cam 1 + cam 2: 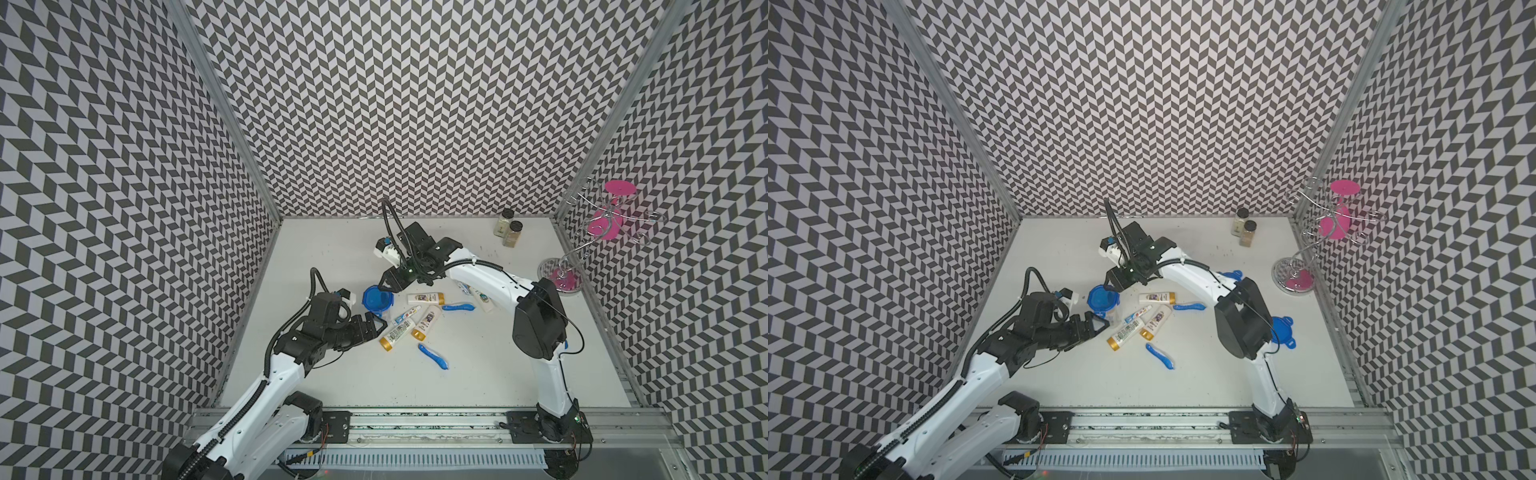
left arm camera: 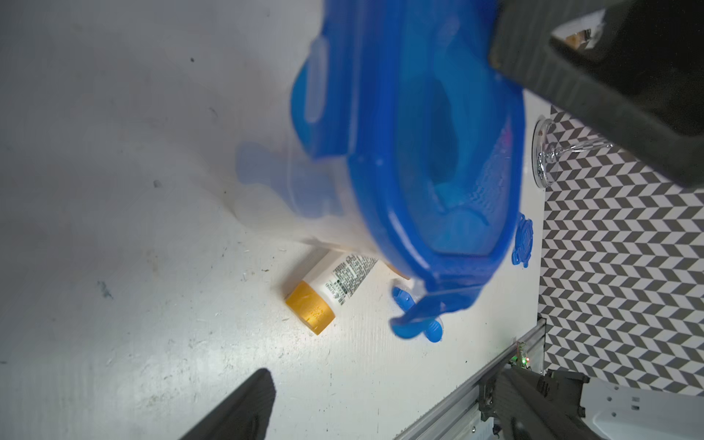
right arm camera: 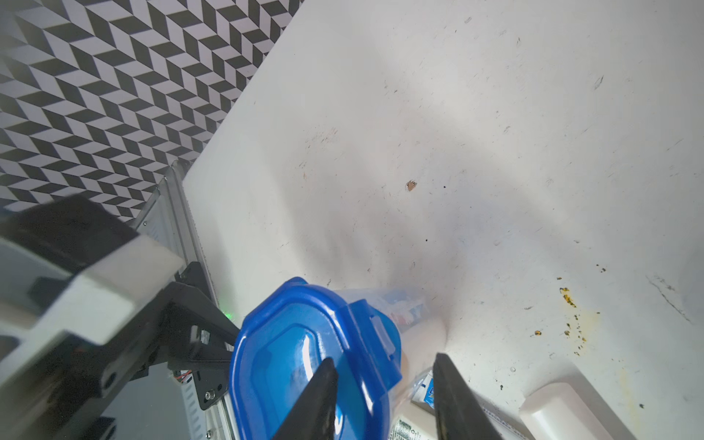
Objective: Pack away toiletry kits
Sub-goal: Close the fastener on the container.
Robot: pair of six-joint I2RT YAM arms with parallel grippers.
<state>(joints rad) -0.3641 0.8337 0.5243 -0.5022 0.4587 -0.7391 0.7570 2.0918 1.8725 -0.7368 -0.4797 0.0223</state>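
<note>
— Where is the cup (image 1: 377, 309) found?
— It is stood on the table (image 1: 332, 374), just left of the scattered tubes (image 1: 426, 298). A blue lid (image 1: 375, 298) is seated on it.
— How is the left gripper (image 1: 374, 323) held?
— It is spread wide at the cup's near side, and nothing is gripped.
— And the right gripper (image 3: 384, 381)?
— Its jaws are set narrow, astride the lid's far edge. Whether the lid is pinched cannot be told.
</note>
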